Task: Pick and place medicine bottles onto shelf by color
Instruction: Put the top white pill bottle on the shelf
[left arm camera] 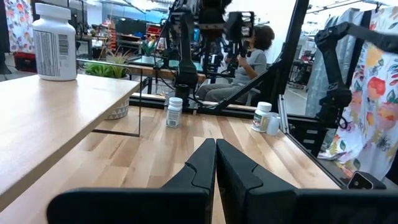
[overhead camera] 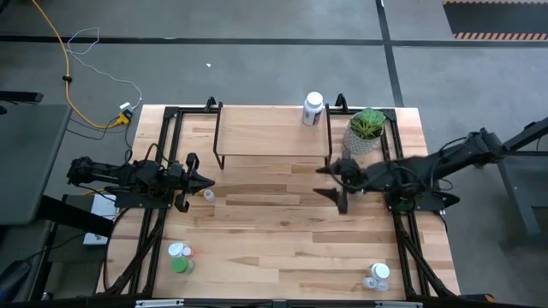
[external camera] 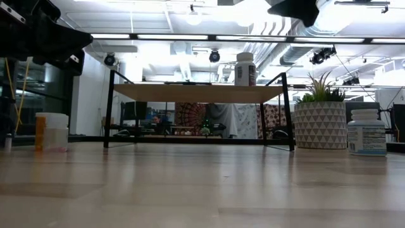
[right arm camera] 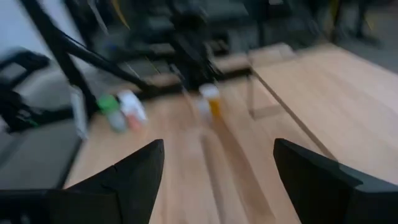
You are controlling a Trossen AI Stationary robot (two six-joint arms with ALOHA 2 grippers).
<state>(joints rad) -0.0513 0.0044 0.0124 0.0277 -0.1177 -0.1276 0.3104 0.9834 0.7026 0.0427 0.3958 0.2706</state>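
The shelf [overhead camera: 270, 137] stands at the table's far middle, and one white bottle [overhead camera: 313, 109] stands upright on its right far corner [external camera: 245, 69]. My left gripper [overhead camera: 205, 181] is shut, hovering left of the shelf, high above a small orange-and-clear bottle [overhead camera: 208, 195] that stands on the table [external camera: 50, 132]. My right gripper [overhead camera: 325, 180] is open and holds nothing, near the shelf's right legs. A green and a white bottle [overhead camera: 180, 257] sit near-left. More white bottles [overhead camera: 377, 275] sit near-right. Another white bottle [left arm camera: 175, 112] stands under the right arm.
A potted green plant [overhead camera: 366, 128] in a patterned pot stands right of the shelf, just beyond the right arm. Black frame rails [overhead camera: 158, 214] run along both table sides. Bare wood [overhead camera: 274, 231] spreads through the table's middle and near part. A seated person [left arm camera: 255, 59] shows beyond the table.
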